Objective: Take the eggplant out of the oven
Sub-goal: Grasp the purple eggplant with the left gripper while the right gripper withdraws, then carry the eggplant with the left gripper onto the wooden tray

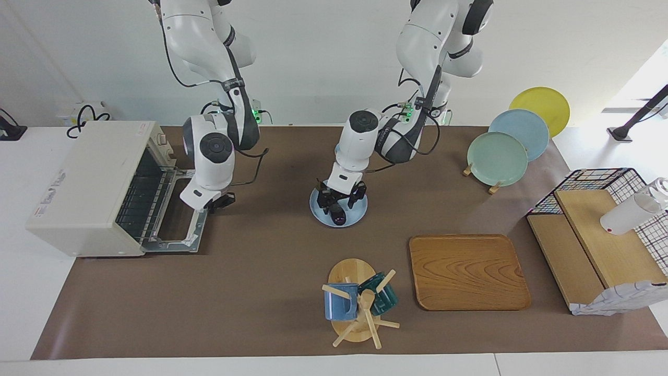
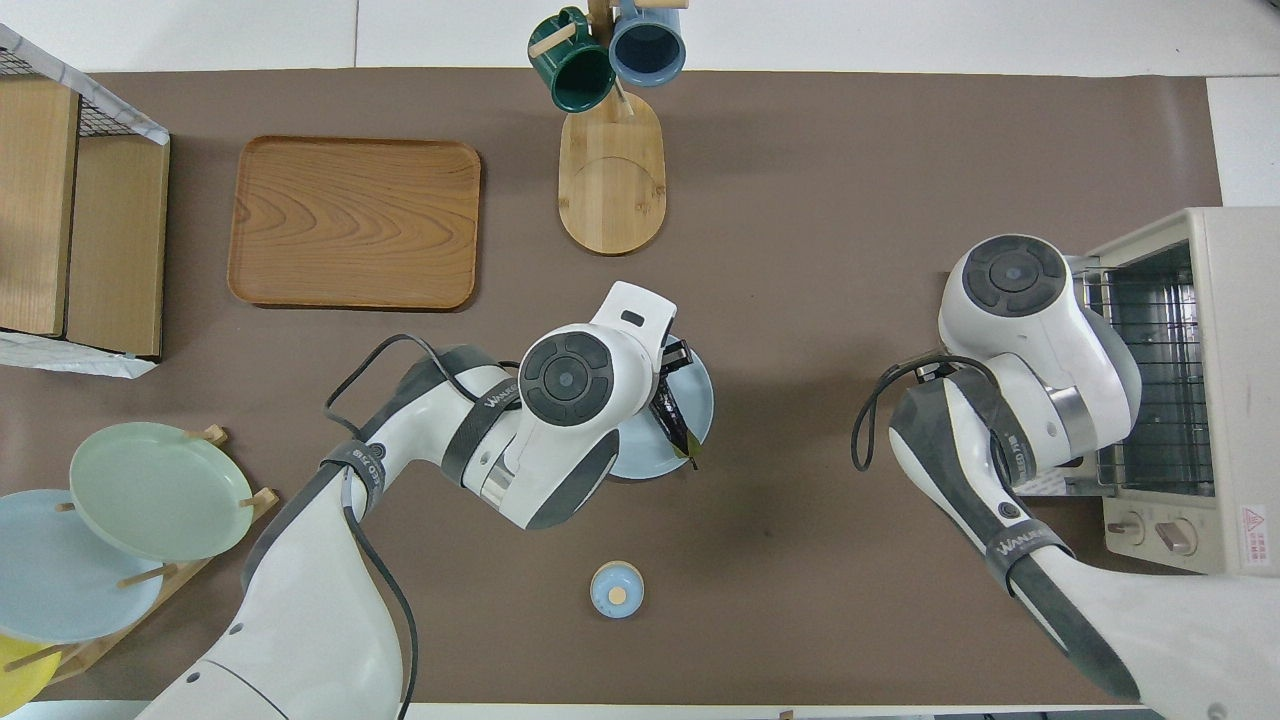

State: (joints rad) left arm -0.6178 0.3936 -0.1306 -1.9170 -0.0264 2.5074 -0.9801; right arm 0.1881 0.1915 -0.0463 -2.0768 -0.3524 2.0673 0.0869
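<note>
The slim, glossy purple-black eggplant lay on a pale blue plate, the left gripper still wide open around it. The right gripper, fingers unreadable, waited over the cream oven's open door. Brown mat, white wall.

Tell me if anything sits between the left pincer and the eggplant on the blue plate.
Nothing visible does. The left pincer is down at the eggplant, which lies on the blue plate, out of the open oven. The right pincer waits over the oven's lowered door.
</note>
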